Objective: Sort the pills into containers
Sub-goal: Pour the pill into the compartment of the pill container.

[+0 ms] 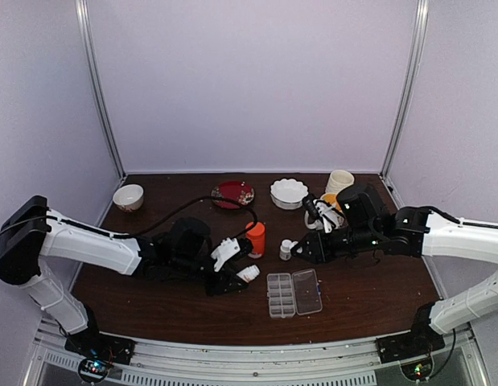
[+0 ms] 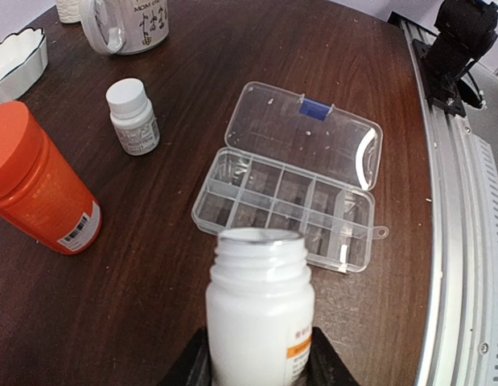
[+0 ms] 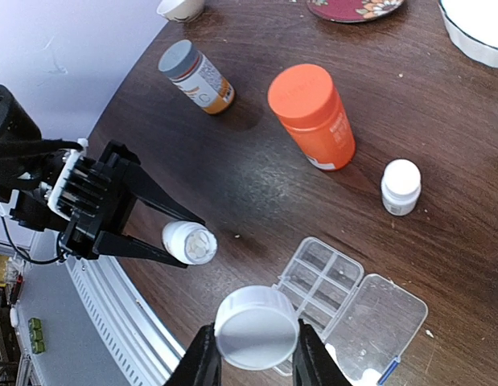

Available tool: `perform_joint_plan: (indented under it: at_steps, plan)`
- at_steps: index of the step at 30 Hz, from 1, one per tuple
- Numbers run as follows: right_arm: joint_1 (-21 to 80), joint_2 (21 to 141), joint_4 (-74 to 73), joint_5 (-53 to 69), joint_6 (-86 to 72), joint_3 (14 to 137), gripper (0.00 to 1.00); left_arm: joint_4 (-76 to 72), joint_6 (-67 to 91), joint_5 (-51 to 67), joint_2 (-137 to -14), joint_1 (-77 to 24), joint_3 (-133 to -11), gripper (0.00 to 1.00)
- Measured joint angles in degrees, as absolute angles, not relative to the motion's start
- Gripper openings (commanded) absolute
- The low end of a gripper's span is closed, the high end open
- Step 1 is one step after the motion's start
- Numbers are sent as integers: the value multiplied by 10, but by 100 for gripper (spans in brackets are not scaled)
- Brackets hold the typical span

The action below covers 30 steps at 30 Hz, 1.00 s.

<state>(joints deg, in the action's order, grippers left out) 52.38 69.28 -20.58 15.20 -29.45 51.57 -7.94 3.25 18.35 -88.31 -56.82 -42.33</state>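
My left gripper point(image 2: 261, 366) is shut on an uncapped white bottle point(image 2: 261, 310) that it holds just left of the clear pill box point(image 2: 289, 205). In the right wrist view the bottle's mouth point(image 3: 190, 244) faces the camera, with pale pills point(image 3: 192, 245) inside. The box lies open on the table, its compartments point(image 1: 281, 295) beside its lid point(image 1: 306, 291). The compartments look empty and a tiny bit point(image 3: 236, 236) lies on the wood. Above the box, my right gripper point(image 3: 257, 342) is shut on the bottle's white cap point(image 3: 257, 327).
An orange bottle point(image 1: 255, 238) and a small capped white bottle point(image 1: 286, 250) stand behind the box. A grey-capped bottle point(image 3: 195, 76) stands upright farther left. A red plate point(image 1: 232, 194), a bowl point(image 1: 128, 197), a scalloped dish point(image 1: 289, 193) and a mug point(image 2: 124, 24) line the back.
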Motion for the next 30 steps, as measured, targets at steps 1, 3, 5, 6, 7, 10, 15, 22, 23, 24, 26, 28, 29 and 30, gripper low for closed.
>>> perform_joint_plan:
  at_steps: [1,3,5,6,7,10,15,22,23,24,26,28,29,30]
  plan:
    - [519,687,-199,151,-298,501,18,-81,28,176,-897,-571,-432,17]
    - [511,677,-192,148,-302,479,18,-80,24,167,-912,-572,-442,17]
    - [507,671,-188,143,-304,465,17,-74,18,161,-930,-574,-458,17]
    - [506,670,-185,141,-305,460,17,-72,14,158,-940,-575,-467,17]
    - [504,668,-183,138,-305,455,17,-67,10,154,-949,-575,-478,17]
    - [503,668,-175,131,-309,439,17,-45,-1,149,-976,-577,-513,16]
    - [496,665,-160,121,-320,410,17,-2,-12,140,-1017,-580,-565,16]
    - [480,639,-150,114,-330,386,16,72,-22,115,-1048,-586,-623,16]
    - [478,636,-149,114,-330,386,16,81,-23,112,-1053,-587,-630,16]
    - [477,633,-146,114,-330,385,16,88,-25,110,-1058,-589,-639,16]
    - [474,630,-142,114,-331,382,16,100,-28,106,-1070,-592,-654,16]
    - [472,630,-140,114,-332,379,16,113,-31,103,-1080,-594,-665,16]
    - [471,630,-139,114,-332,376,16,124,-32,101,-1085,-594,-673,16]
    - [470,630,-139,114,-333,375,15,138,-34,98,-1092,-595,-682,16]
